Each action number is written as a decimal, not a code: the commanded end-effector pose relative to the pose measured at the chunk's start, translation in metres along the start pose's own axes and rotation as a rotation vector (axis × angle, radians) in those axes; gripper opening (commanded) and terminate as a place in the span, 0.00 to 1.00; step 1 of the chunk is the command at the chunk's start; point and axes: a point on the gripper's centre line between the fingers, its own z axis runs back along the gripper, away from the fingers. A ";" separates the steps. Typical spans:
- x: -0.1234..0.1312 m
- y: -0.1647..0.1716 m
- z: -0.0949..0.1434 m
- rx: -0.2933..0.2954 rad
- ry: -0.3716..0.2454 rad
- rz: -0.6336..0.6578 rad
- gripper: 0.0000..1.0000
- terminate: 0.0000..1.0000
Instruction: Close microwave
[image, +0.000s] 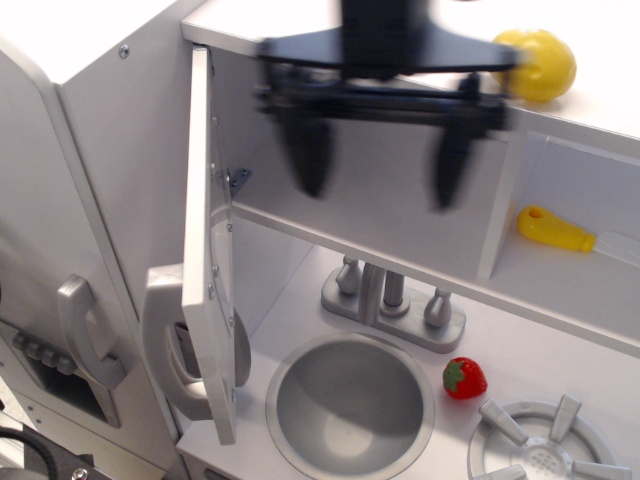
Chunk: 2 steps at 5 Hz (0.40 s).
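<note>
No brand, label or writing can be read anywhere. The setting is a pale grey toy kitchen with a smooth matte counter (560, 360); little of the room beyond it shows.

The pale grey microwave compartment (400, 190) sits at the upper middle, above the counter, and its door (212, 250) stands swung wide open to the left, seen edge-on. The black two-fingered gripper (382, 150), motion-blurred, hangs in front of the open cavity with its fingers (308, 155) spread well apart, holding nothing.

On top lies a yellow plastic lemon-like fruit (545, 62). A yellow-handled toy utensil (555, 230) rests in the right cubby. Below are a silver tap set (392, 300), a round silver sink bowl (350, 405), a red toy strawberry (465, 378) and a silver burner grate (545, 445). A curved silver handle (88, 340) sits at the lower left.
</note>
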 end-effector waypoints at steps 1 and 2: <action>0.006 0.043 0.005 -0.021 -0.037 -0.014 1.00 0.00; 0.010 0.055 0.007 -0.005 -0.021 0.014 1.00 0.00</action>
